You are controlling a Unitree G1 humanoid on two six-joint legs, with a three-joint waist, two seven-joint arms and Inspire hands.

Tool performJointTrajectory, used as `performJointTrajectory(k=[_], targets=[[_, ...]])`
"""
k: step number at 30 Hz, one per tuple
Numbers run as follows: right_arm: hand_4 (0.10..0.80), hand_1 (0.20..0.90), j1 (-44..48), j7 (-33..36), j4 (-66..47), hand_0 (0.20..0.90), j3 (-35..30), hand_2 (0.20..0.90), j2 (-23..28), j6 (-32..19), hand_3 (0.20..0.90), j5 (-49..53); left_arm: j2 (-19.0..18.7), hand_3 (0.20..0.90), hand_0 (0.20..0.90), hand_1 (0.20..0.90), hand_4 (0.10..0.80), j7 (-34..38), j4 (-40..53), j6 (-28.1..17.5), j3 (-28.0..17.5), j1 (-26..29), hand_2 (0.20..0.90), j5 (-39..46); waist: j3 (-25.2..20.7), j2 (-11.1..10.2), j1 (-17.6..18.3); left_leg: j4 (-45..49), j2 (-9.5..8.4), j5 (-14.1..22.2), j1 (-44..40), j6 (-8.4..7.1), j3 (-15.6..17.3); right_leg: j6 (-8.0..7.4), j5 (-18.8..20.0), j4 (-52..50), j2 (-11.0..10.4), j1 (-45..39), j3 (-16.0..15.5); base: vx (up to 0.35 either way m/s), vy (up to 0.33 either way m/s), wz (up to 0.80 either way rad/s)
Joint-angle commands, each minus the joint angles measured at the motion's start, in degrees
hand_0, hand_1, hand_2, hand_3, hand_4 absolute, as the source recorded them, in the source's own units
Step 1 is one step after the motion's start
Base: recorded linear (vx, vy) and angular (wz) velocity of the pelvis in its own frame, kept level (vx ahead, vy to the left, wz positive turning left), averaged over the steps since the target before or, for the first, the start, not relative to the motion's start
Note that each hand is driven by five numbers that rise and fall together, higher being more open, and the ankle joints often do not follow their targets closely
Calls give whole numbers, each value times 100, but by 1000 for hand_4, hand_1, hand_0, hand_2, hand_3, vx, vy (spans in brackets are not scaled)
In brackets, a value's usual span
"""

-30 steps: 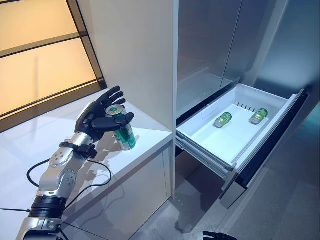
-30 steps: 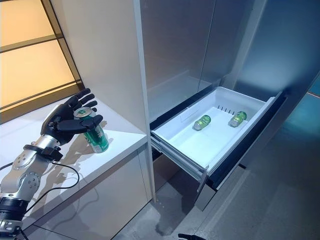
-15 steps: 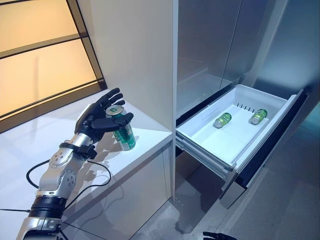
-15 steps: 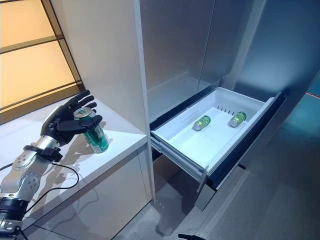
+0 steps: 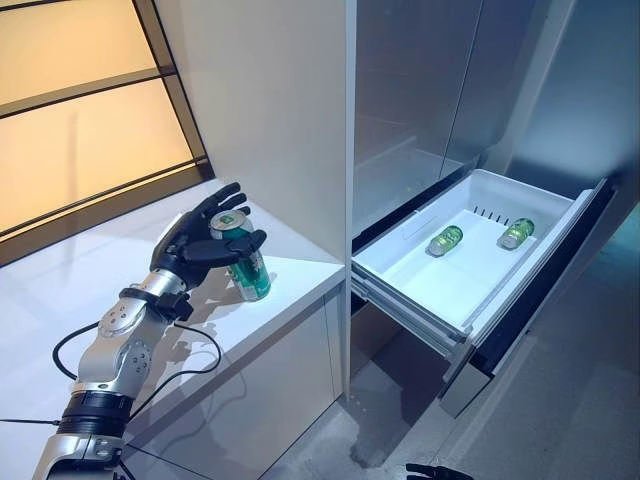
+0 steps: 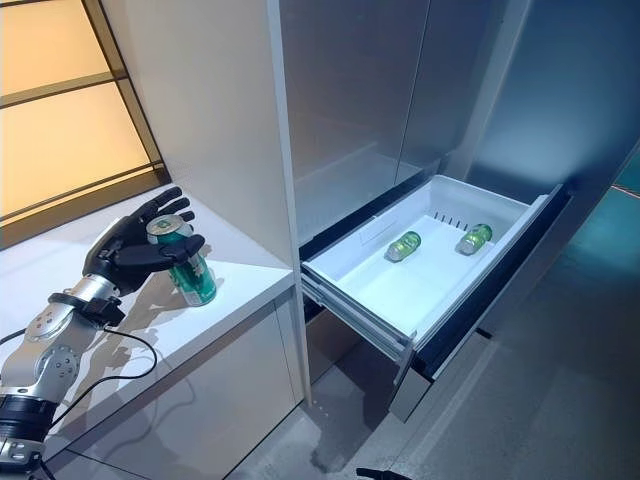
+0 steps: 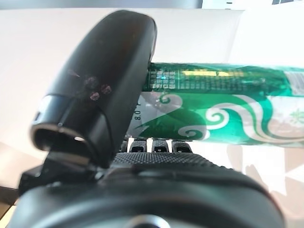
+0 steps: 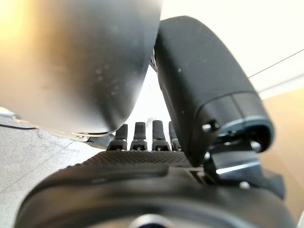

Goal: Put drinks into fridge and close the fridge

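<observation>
On the white counter [image 5: 290,265], seen from the head, a green can [image 5: 243,260] stands upright between the spread fingers and thumb of the left hand [image 5: 195,245], not visibly clamped, well left of the open fridge drawer [image 5: 470,265] where two cans already lie. Close along the left wrist, the can's long axis crosses the thumb [image 7: 102,80]. From its own wrist, the right hand [image 8: 156,171] shows straight fingers, holding nothing.

A green can [image 5: 245,262] is being kept upright on the counter [image 5: 290,280] beside the fridge drawer [image 5: 400,275]; two more green cans [image 5: 445,240] [image 5: 517,233] are lying inside that open drawer.
</observation>
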State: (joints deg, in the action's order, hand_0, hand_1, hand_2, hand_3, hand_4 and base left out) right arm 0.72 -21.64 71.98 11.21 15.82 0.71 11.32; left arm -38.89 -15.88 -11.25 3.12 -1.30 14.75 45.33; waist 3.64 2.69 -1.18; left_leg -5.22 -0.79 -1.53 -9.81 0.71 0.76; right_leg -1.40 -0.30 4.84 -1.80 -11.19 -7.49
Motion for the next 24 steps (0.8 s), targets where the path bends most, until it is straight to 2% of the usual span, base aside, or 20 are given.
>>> performJointTrajectory(k=[1, 5, 6, 7, 8, 9, 10, 20, 24], targets=[[800, 900, 118, -157, 189, 900, 128, 900, 212, 56, 900, -119, -325, 900, 900, 900, 800, -35, -54, -383, -442, 567, 900, -10, 4, 49, 44, 179, -134, 549, -83, 30, 212, -170, -512, -504, 153, 244, 288, 0, 0, 0], [800, 900, 107, -155, 201, 900, 114, 900, 207, 37, 900, -126, -310, 900, 900, 900, 800, -57, -33, -397, -438, 567, 900, -7, 5, 46, 45, 182, -134, 554, -84, 33, 217, -170, -514, -506, 152, 241, 287, 0, 0, 0], [800, 900, 109, -158, 207, 900, 119, 900, 208, 36, 900, -114, -320, 722, 747, 747, 622, -73, -22, -376, -430, 587, 747, 11, 7, 45, 44, 181, -133, 555, -84, 32, 214, -170, -515, -509, 153, 244, 288, 0, 0, 0], [800, 900, 107, -158, 209, 900, 120, 900, 207, 34, 900, -115, -325, 722, 747, 747, 622, -81, -10, -373, -426, 591, 747, 18, 4, 46, 44, 180, -136, 553, -82, 32, 212, -171, -513, -507, 156, 244, 291, 0, 0, 0], [800, 900, 107, -158, 209, 900, 120, 900, 207, 34, 900, -115, -325, 395, 467, 467, 295, -81, -10, -373, -426, 591, 467, 18, 3, 46, 44, 180, -136, 553, -82, 32, 212, -171, -513, -507, 156, 244, 292, 0, 0, 0], [800, 900, 103, -166, 213, 900, 113, 900, 212, 25, 900, -122, -341, 280, 368, 368, 180, -109, -2, -371, -429, 590, 368, 29, 3, 49, 46, 182, -137, 553, -80, 31, 215, -172, -513, -507, 157, 245, 293, 0, 0, 0], [800, 900, 104, -168, 212, 900, 110, 900, 214, 25, 900, -124, -344, 200, 300, 300, 100, -120, 0, -374, -429, 591, 300, 28, 3, 49, 46, 184, -138, 553, -78, 31, 216, -172, -514, -508, 157, 246, 294, 0, 0, 0], [800, 900, 113, -311, 177, 900, 119, 900, 218, -117, 900, 82, -385, 200, 300, 300, 100, -281, 94, -345, -387, 627, 300, 72, 6, 63, 55, 197, -137, 559, -84, 32, 220, -165, -516, -517, 155, 244, 285, 0, 0, 0], [800, 900, 134, -495, -193, 900, 187, 900, 208, -611, 900, 137, -397, 200, 300, 300, 100, -400, 190, -415, -358, 645, 300, 119, 16, 58, 59, 204, -134, 556, -76, 36, 212, -170, -507, -527, 149, 252, 276, 0, 0, 0]])
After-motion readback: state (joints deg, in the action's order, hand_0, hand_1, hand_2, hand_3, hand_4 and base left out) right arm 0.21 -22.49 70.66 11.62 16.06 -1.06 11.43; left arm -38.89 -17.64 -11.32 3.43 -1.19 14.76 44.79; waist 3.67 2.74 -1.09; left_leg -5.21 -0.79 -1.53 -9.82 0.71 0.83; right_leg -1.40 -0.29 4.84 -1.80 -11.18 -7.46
